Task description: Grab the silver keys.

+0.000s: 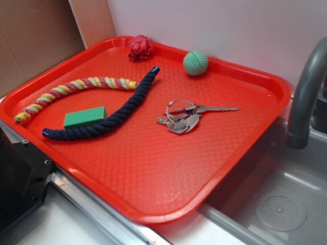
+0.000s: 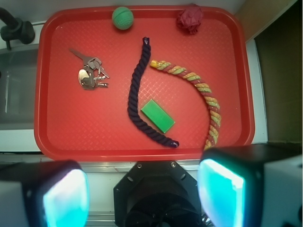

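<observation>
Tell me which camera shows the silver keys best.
The exterior view: the silver keys lie close and large on the red tray, with the wire rings and the long key sticking out clearly separable. The wrist view shows them from above, smaller, as a compact bunch, unobstructed.

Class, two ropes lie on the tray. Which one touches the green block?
The dark navy rope: the green block rests against it. The multicoloured rope lies apart from the block.

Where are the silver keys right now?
In the wrist view the silver keys lie on the red tray's left half, below the green ball, left of the navy rope.
</observation>
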Controlling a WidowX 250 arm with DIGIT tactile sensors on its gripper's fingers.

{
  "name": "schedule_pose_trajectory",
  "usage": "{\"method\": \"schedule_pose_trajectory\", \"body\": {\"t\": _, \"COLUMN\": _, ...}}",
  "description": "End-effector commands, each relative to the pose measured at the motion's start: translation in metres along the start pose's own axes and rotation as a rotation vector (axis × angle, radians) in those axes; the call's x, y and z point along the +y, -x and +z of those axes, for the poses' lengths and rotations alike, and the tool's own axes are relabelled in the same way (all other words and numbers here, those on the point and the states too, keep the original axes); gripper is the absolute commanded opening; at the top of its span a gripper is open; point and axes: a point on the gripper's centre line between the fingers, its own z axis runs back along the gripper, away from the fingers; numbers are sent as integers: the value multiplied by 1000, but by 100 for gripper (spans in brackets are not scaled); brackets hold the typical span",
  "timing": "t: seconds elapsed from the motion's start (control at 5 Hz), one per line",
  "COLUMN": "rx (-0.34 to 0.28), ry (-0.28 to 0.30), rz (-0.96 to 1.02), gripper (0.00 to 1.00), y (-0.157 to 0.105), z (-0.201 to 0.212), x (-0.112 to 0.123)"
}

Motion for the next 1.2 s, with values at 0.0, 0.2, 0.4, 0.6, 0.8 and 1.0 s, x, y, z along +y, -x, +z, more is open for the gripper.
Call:
{"method": "schedule_pose_trajectory", "body": {"t": 0.0, "rx": 0, "ry": 0, "rz": 0, "gripper": 100, "y": 0, "z": 0, "x": 0}}
{"method": "schedule_pose_trajectory", "body": {"t": 0.2, "rx": 59, "ry": 46, "rz": -83, "gripper": 100, "y": -22, "z": -50, "x": -46}}
{"method": "schedule_pose_trajectory", "body": {"t": 0.4, "rx": 16, "ry": 68, "rz": -68, "gripper": 100, "y": -41, "z": -80, "x": -75}}
{"method": "schedule_pose_trajectory", "body": {"t": 0.6, "rx": -27, "ry": 136, "rz": 9, "gripper": 100, "y": -58, "z": -123, "x": -94}}
{"method": "schedule_pose_trajectory", "body": {"t": 0.8, "rx": -21, "ry": 129, "rz": 32, "gripper": 100, "y": -67, "z": -154, "x": -86}}
{"method": "schedule_pose_trajectory", "body": {"t": 1.0, "rx": -23, "ry": 109, "rz": -19, "gripper": 100, "y": -85, "z": -184, "x": -74}}
